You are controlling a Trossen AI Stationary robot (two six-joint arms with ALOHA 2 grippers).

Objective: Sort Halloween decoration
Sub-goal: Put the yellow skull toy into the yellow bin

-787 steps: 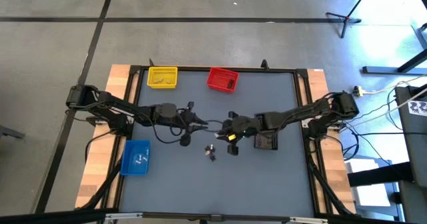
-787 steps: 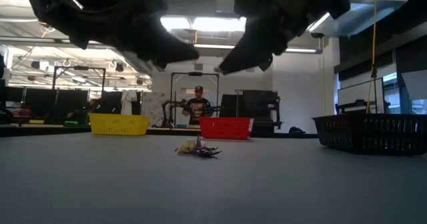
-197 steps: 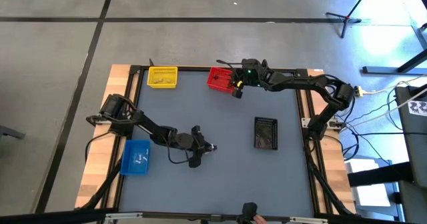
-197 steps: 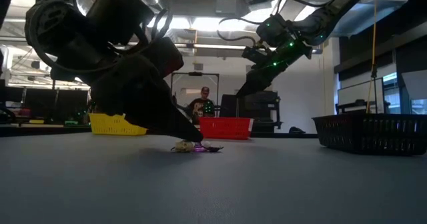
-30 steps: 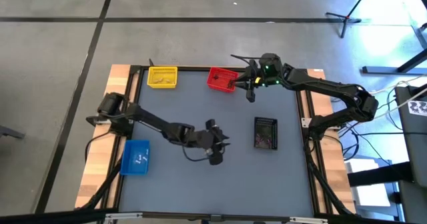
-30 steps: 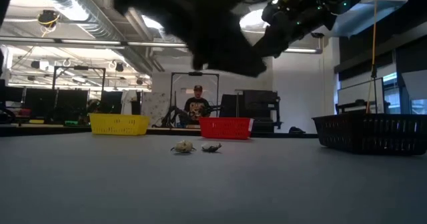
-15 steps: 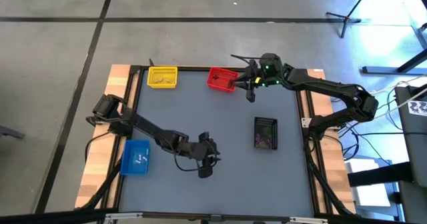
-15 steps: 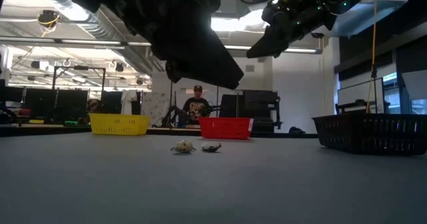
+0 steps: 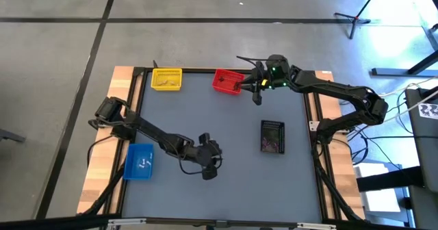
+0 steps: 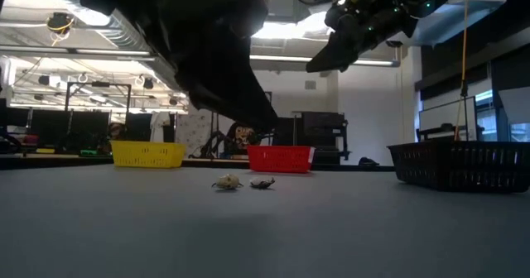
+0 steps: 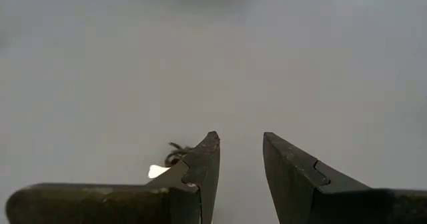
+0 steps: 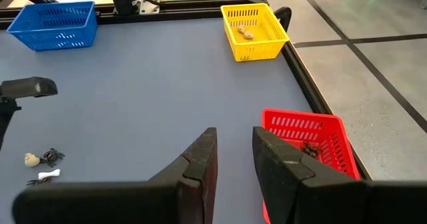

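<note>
The left gripper (image 9: 209,170) is hovering above the grey table (image 9: 233,196) a little toward the centre from the blue bin (image 9: 139,161), its fingers (image 11: 200,161) standing apart with nothing between them. Judging by how things lie, the sorting is looking well along but not finished: the blue bin is already holding a few white pieces, the yellow bin (image 12: 254,22) a pale tan one, and the red bin (image 12: 308,144) a dark one. Four loose trinkets (image 12: 41,163) are still lying in a small cluster on the open table, well apart from the blue bin and close beneath the left gripper: a pale tan one, two dark spidery ones and a small white one. Farther along, the right gripper (image 9: 257,94) is hanging just beside the red bin, its fingers slightly parted and empty, which suggests its drop is done. The black bin (image 9: 272,136) is sitting well across the table from the blue bin.
</note>
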